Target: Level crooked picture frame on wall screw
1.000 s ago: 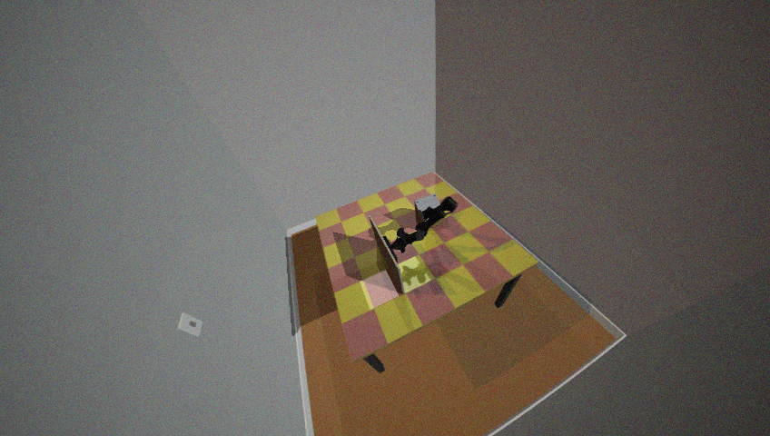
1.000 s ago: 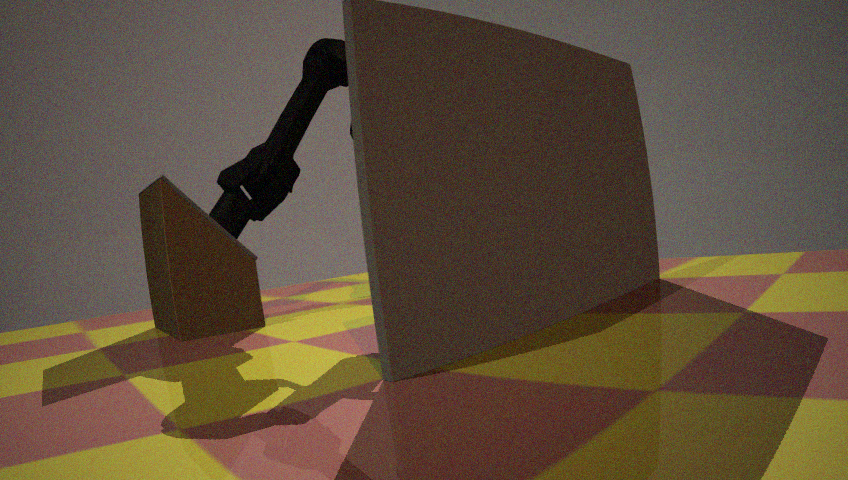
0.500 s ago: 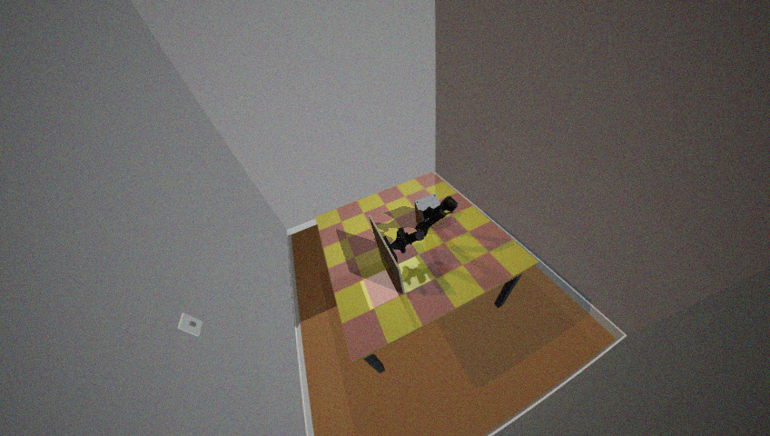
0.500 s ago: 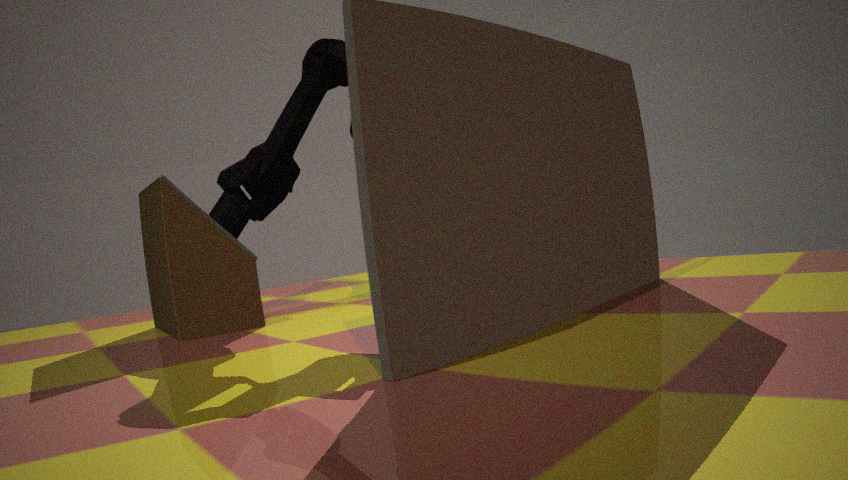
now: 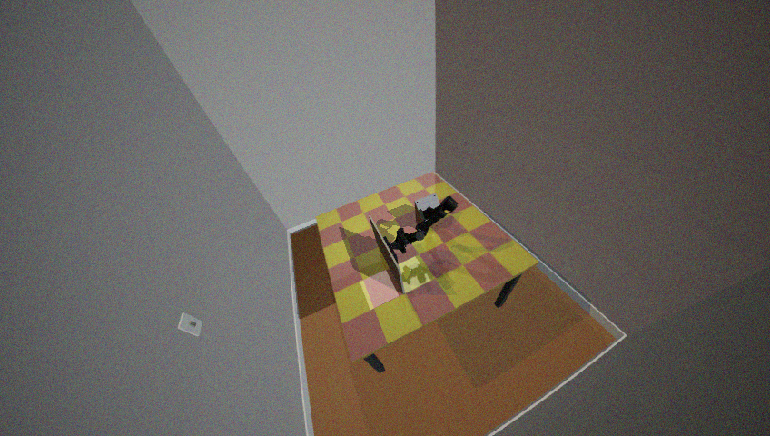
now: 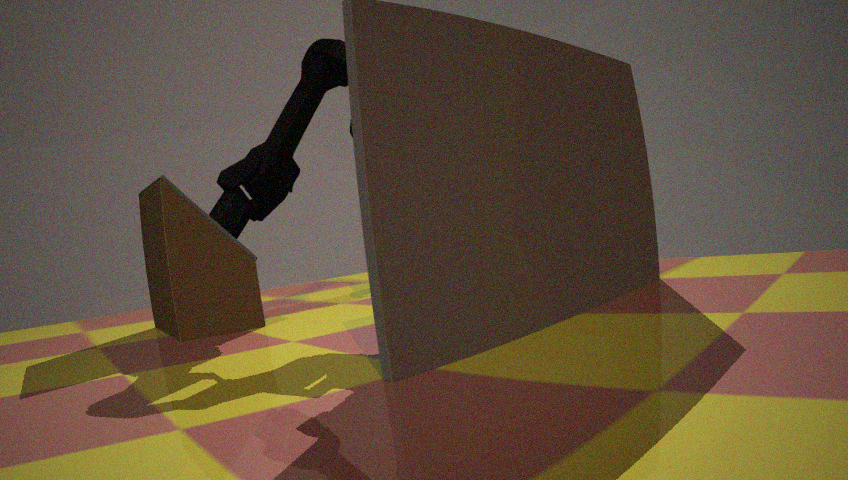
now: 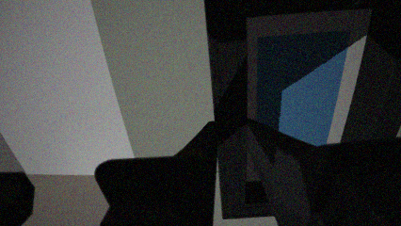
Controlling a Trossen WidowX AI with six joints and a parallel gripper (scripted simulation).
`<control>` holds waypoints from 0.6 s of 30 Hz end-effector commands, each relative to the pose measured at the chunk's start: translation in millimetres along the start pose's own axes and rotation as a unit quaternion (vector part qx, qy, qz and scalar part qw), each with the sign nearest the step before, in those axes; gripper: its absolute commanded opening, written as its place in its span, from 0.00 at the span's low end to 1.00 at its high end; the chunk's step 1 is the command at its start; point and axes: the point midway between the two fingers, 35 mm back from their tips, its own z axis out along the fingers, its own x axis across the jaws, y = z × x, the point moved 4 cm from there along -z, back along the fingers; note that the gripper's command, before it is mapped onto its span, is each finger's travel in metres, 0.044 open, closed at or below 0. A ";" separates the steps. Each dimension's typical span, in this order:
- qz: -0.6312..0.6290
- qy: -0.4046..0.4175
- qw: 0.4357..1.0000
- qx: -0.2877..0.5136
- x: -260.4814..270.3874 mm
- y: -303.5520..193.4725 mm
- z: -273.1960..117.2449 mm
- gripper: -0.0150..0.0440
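Picture frame [image 7: 301,61], one; pale grey border, blue picture, partly in shadow. Location: right of centre in the wrist view, against the upright panel that serves as wall; exterior view shows only the panel's back. Screw and notched strip: not visible. Level or crooked: cannot be told from these angles.

Exterior view, left to right:
- Wedge-shaped block [image 6: 208,267] [image 5: 427,203], upright on the checked surface [image 6: 773,428] [image 5: 399,318].
- Arm [image 6: 294,113] [image 5: 429,221], black, rising from behind the block and reaching over to the panel's far side.
- Upright panel [image 6: 505,190] [image 5: 397,272], broad and plain, standing on the surface.

Wrist view, lower centre:
- Gripper [image 7: 247,123], closed on the frame, apparently at its lower border; the contact itself is lost in darkness.

Handling, by judgement: light, stiff, thin; border perhaps smooth enough to slip, picture face best left unpressed. Hold: lower border, near the middle, squarely. Lift only slightly; too much may unhook it, too little may snag the notches.
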 end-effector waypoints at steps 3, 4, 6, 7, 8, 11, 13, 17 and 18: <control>0.018 -0.002 1.000 0.001 0.0 -0.1 0.0 0.25; 0.021 -0.002 1.000 0.001 0.1 -0.1 0.0 0.25; 0.023 -0.002 1.000 0.001 0.3 -0.1 0.0 0.25; 0.015 0.000 1.000 0.000 0.5 0.1 0.0 0.30; 0.015 0.000 1.000 0.000 0.5 0.1 0.0 0.34; 0.015 0.000 1.000 0.000 0.5 0.1 0.0 0.48; 0.015 0.000 1.000 0.000 0.5 0.1 0.0 0.57; 0.015 0.000 1.000 0.000 0.5 0.1 0.0 0.69; 0.015 0.000 1.000 0.000 0.5 0.1 0.0 0.69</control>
